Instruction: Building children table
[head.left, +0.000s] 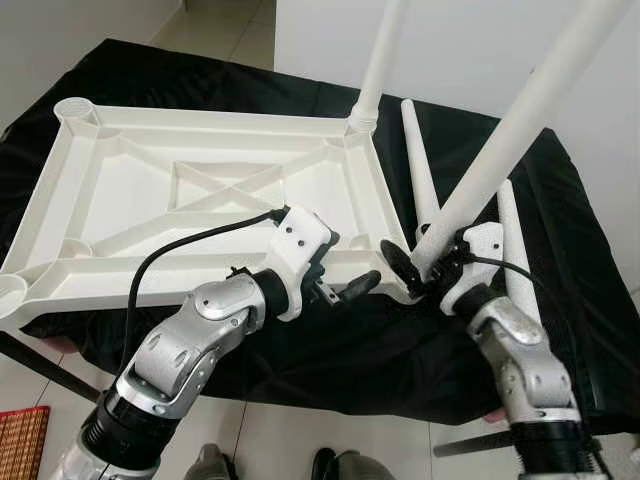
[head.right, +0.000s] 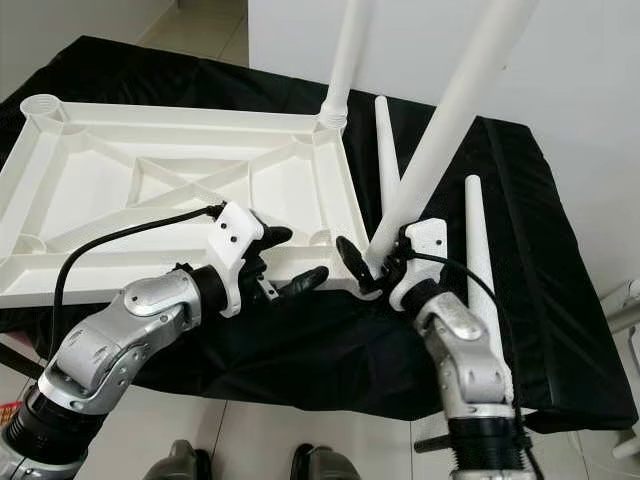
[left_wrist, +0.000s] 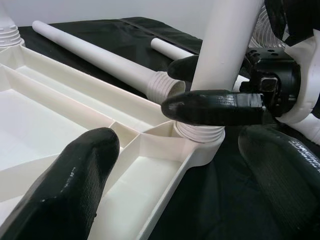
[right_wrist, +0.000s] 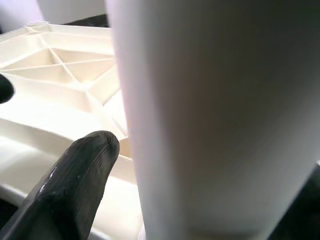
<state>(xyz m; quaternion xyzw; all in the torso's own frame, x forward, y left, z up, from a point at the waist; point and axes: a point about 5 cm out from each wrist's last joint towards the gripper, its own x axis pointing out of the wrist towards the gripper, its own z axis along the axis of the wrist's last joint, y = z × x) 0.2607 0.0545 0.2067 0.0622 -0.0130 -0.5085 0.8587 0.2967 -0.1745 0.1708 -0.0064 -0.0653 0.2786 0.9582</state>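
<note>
Your right end effector (head.left: 428, 262) is open around the leg (head.left: 505, 143) at the tabletop's (head.left: 150, 190) near corner socket; its axis leans right. Left end effector (head.left: 345, 289), fingers spread wide, sits just beside.

Tabletop (head.left: 200, 190): upside down on cloth (head.left: 560, 200), centre-left. One leg (head.left: 375, 70) upright in far-right corner; another (head.left: 520, 130) at near-right corner; two legs (head.left: 420, 165) lying right.

One tabletop (head.left: 200, 190), four legs (head.left: 520, 110), two grippers (head.left: 345, 285).
</note>
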